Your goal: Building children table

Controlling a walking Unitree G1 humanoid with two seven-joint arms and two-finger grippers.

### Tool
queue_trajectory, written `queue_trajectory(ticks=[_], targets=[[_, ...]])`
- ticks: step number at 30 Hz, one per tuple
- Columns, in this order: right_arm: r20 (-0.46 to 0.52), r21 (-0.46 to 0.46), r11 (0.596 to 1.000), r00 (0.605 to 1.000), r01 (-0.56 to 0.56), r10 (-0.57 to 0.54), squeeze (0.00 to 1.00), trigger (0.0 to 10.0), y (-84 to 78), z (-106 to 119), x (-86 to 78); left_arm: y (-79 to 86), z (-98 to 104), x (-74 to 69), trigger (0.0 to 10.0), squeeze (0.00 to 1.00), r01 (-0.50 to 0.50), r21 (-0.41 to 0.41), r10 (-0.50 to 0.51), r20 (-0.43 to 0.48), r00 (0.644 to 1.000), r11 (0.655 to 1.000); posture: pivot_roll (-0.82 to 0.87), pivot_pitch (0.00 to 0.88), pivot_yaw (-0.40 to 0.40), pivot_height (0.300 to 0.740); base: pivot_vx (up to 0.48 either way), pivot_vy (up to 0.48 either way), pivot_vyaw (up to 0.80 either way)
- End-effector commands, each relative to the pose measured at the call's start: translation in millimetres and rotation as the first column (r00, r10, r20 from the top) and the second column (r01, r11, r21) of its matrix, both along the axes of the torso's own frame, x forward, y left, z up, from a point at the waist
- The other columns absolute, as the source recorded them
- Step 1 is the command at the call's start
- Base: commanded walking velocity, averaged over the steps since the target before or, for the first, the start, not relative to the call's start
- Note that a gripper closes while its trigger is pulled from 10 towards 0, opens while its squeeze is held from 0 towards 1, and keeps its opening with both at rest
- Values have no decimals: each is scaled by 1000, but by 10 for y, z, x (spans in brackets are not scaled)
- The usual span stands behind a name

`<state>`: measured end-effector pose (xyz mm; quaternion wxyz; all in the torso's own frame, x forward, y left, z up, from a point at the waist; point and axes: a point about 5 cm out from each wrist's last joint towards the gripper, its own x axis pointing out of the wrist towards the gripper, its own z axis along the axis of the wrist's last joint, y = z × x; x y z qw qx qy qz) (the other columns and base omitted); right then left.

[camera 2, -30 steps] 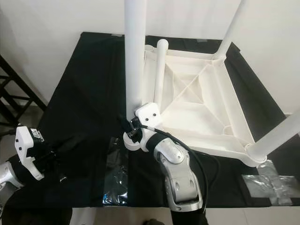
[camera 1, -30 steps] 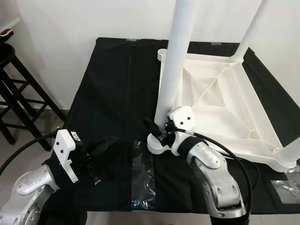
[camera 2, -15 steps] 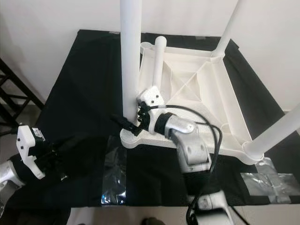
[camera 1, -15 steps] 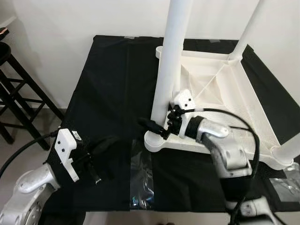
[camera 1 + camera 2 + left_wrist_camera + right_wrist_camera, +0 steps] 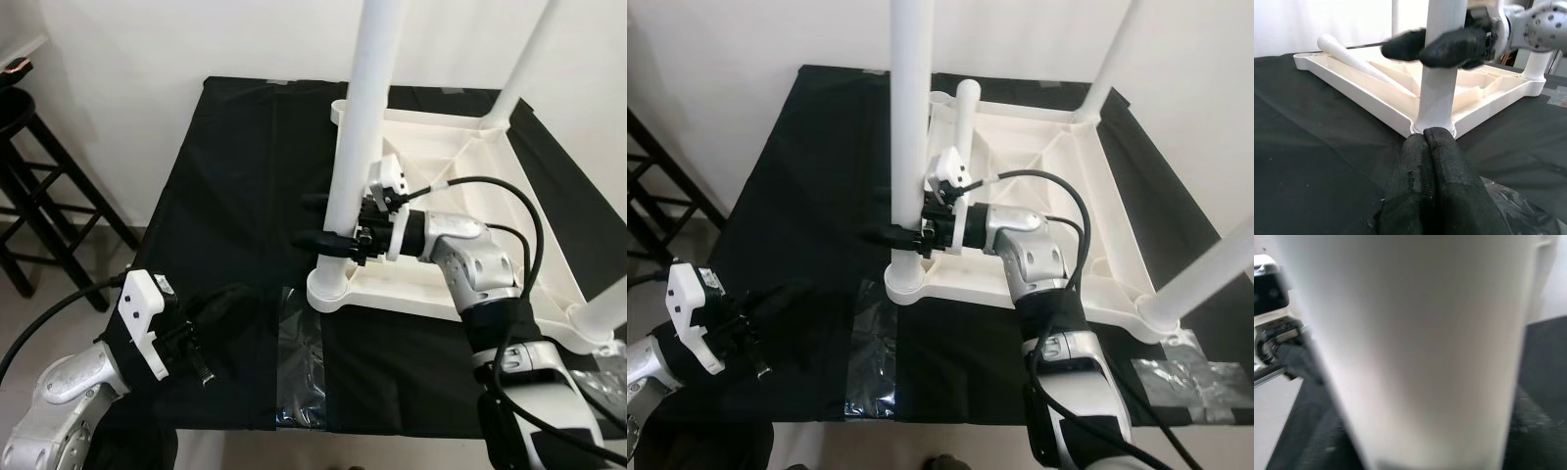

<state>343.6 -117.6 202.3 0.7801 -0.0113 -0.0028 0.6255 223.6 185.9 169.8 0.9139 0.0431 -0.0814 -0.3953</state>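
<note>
Table top, white ribbed plastic, lies upside down on black cloth; three round legs upright. Right gripper clamps the near leg. Left gripper closed, empty.

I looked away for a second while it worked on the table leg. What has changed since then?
The right gripper has climbed from the foot of the near table leg to higher on its shaft, its fingers around the leg, with the arm now reaching in from the side. The left gripper stays low over the black cloth, shut. The upturned table top has not moved.
</note>
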Motion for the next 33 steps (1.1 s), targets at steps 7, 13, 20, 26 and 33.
queue_trajectory(ticks=[7, 13, 20, 26, 33], targets=[[43, -48, 981, 981, 189, -187, 0, 0, -65, -191, -179, -13, -6, -35, 10000, 0, 6, -8, -6, -3, 1000, 1000, 55, 127, -71, 740, 0, 0, 0], [-70, -43, 778, 775, 627, -628, 0, 0, 246, -497, -637, 4, 29, -44, 10000, 0, 5, -14, -5, 6, 1000, 1000, 20, 150, -73, 740, 0, 0, 0], [12, -33, 806, 806, 591, -591, 0, 0, 373, -473, -682, -10, 25, -20, 10000, 0, 8, -18, -7, 7, 1000, 1000, 14, 141, -77, 740, 0, 0, 0], [-8, -39, 838, 839, 544, -545, 0, 10000, 377, -472, -638, -10, 22, -8, 10000, 0, -2, -20, 3, 15, 1000, 1000, 23, 137, -87, 740, 0, 0, 0], [9, 36, 890, 890, 455, -455, 1000, 10000, 152, -84, -400, -13, 14, -2, 10000, 0, 1, -20, -1, 10, 1000, 1000, 28, 131, -82, 740, 0, 0, 0]])
